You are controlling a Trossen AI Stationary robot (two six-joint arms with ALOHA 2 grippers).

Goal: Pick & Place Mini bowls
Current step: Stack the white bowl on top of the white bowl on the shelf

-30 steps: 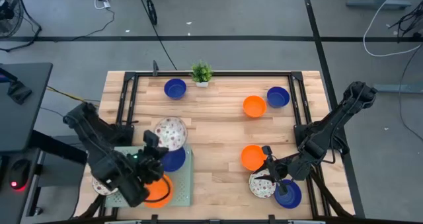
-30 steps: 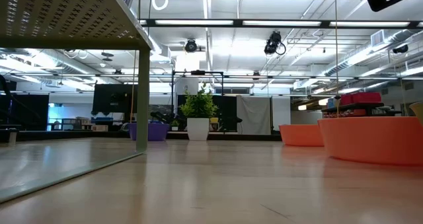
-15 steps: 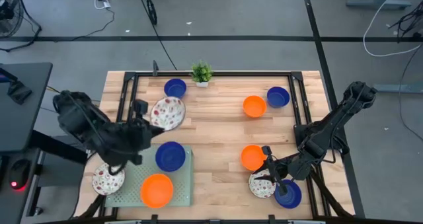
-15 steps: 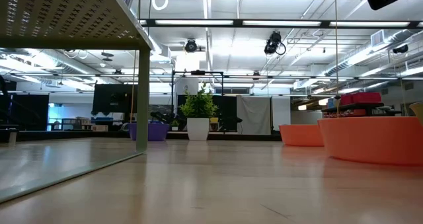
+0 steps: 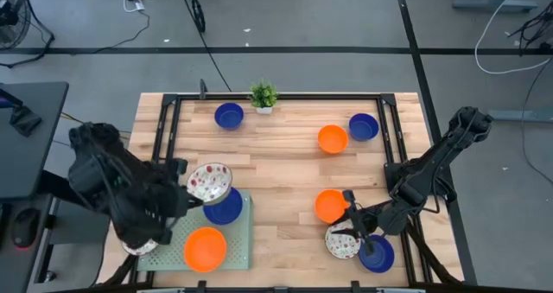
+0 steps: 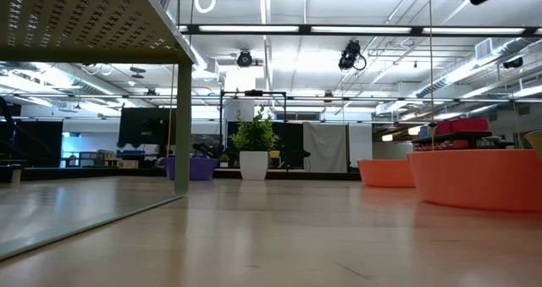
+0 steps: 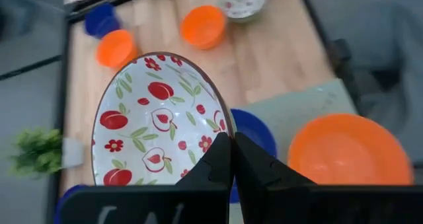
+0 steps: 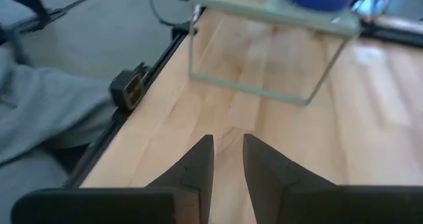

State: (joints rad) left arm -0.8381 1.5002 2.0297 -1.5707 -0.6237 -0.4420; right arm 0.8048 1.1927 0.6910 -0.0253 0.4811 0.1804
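Seen from above, the left hand [image 5: 184, 187] is clamped on the rim of a white mini bowl with a red fruit pattern [image 5: 208, 182], carrying it above the pale green perforated tray [image 5: 240, 241]. On that tray sit a solid orange bowl [image 5: 205, 248] and a dark blue bowl [image 5: 226, 208] (two placed, by my judgement). Left on the wooden surface [image 5: 276, 155]: blue bowls [image 5: 229, 115] [image 5: 363, 126], orange bowls [image 5: 333, 139] [image 5: 329, 205], and a patterned bowl [image 5: 341, 241] beside the right hand [image 5: 359, 238], its fingers narrowly parted and empty.
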